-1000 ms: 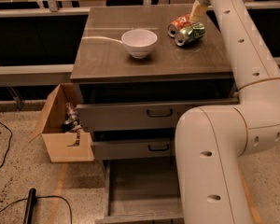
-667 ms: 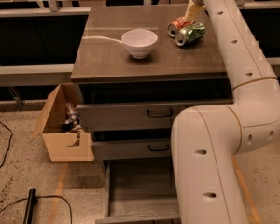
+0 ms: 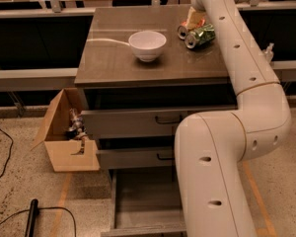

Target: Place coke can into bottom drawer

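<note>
Lying together, one coke can [image 3: 186, 28] and one green can [image 3: 201, 35] sit by the gripper [image 3: 196, 18], grasp unclear.

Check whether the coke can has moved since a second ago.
No. The coke can lies where it was on the cabinet top, beside the green can, right of the white bowl. The gripper is right by it.

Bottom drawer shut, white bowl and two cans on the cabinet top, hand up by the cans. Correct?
No, the camera view shows the bottom drawer pulled open. The rest holds: white bowl, coke can and green can on the cabinet top, hand at the cans.
</note>
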You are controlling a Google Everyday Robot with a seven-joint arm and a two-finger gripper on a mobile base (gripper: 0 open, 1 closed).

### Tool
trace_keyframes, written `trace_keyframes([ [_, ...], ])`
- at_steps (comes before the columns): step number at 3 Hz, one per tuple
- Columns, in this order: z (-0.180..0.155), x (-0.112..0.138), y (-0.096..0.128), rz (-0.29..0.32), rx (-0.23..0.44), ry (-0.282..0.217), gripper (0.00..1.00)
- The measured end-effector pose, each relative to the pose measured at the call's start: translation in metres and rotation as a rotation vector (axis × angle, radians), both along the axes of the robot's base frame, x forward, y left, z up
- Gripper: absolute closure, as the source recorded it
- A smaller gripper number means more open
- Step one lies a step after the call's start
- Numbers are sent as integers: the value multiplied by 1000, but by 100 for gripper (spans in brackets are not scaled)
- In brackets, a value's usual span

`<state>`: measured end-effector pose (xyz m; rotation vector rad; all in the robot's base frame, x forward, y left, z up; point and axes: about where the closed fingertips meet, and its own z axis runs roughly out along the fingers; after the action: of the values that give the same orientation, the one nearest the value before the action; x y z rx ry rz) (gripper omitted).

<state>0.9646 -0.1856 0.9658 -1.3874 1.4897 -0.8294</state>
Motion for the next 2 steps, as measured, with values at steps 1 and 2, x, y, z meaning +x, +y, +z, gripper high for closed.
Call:
trace_keyframes([
  [1, -16, 3, 16, 35, -21, 30, 0],
  [2, -33, 2, 22, 55, -42, 72, 0],
])
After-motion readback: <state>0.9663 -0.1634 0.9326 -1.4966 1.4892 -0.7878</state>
